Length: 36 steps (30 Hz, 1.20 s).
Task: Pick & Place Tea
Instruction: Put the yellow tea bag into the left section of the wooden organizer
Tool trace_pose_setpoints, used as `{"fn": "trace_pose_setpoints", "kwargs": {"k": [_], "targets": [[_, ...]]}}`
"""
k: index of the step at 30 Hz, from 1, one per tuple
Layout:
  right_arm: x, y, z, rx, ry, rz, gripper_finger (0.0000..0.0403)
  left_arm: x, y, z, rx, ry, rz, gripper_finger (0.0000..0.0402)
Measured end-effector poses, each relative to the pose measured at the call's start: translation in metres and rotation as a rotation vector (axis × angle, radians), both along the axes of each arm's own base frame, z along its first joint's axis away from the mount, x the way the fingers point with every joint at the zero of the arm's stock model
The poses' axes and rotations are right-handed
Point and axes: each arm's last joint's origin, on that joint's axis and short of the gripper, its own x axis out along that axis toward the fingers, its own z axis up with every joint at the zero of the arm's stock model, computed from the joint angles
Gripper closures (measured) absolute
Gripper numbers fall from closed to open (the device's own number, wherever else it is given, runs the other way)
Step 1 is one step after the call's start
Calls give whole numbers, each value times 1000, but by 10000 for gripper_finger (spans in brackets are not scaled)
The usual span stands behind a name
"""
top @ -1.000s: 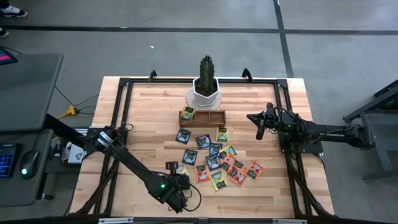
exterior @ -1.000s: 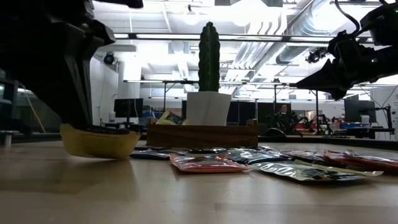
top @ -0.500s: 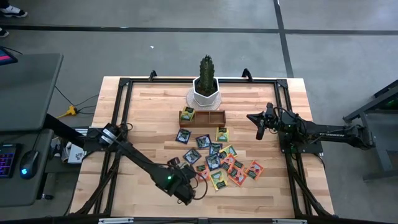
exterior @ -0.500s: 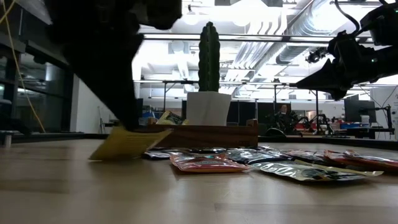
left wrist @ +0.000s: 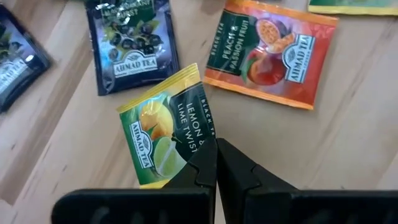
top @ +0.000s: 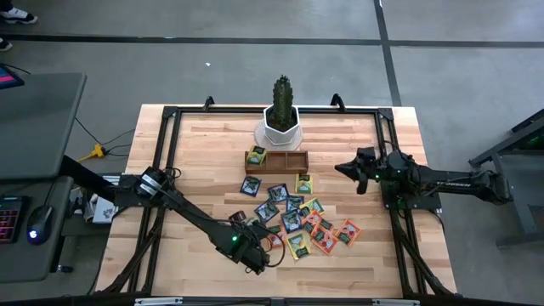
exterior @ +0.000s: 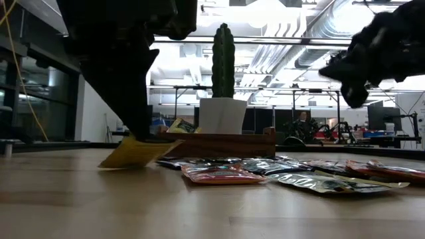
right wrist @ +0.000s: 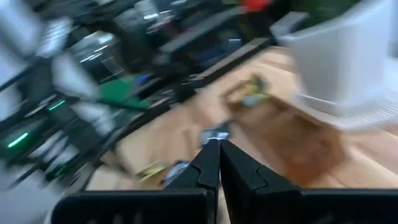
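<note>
My left gripper (top: pixel 245 229) is near the table's front, left of the pile, shut on a yellow-green tea sachet (left wrist: pixel 163 134) that also shows in the low view (exterior: pixel 136 153). The other tea sachets (top: pixel 297 217), dark blue, orange-red and yellow-green, lie flat and partly overlapping on the table's middle. A brown wooden tray (top: pixel 278 160) stands behind them with one yellow-green sachet (top: pixel 256 155) in its left compartment. My right gripper (top: pixel 353 171) hovers at the right, level and shut on nothing. My left gripper pinches the sachet's edge near one corner (left wrist: pixel 198 154) between its two fingers (left wrist: pixel 205 163), which slant down from above. The sachet sticks out sideways from the fingers, tilted, low over the wood. Whether its lower corner (exterior: pixel 103 165) touches the table, I cannot tell.
A white pot with a cactus (top: pixel 281 119) stands just behind the tray. A dark blue sachet (left wrist: pixel 127 43) and an orange-red one (left wrist: pixel 267 53) lie close under my left gripper. A black frame (top: pixel 170 127) runs around the tabletop. Bare wood (top: pixel 195 161) lies left of the pile.
My left gripper has carried the yellow-green sachet toward the table's back, up to the pile, and has rolled its wrist. The sachet has gone from nearly level to tilted. My right gripper has moved a little and rolled its wrist.
</note>
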Motion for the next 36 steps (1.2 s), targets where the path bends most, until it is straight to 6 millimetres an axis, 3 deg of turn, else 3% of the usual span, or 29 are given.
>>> {"fn": "trace_pose_setpoints", "kwargs": {"k": [4, 9, 18, 22, 26, 36], "targets": [[2, 10, -1, -123, 10, 210, 394, -1, 1, 0, 20, 17, -24, 401], [11, 26, 3, -256, 58, 303, 393, -2, 1, 0, 33, 35, -48, 401], [57, 60, 33, -697, 254, 336, 393, -2, 2, 0, 46, 47, -74, 401], [83, 73, 23, -830, 409, 360, 393, -2, 1, 0, 52, 46, -87, 402], [107, 84, 10, -856, 500, 396, 393, -2, 2, 0, 58, 47, -96, 402], [169, 107, -6, -910, 474, 511, 385, 6, -2, 2, 88, -32, -158, 402]]}}
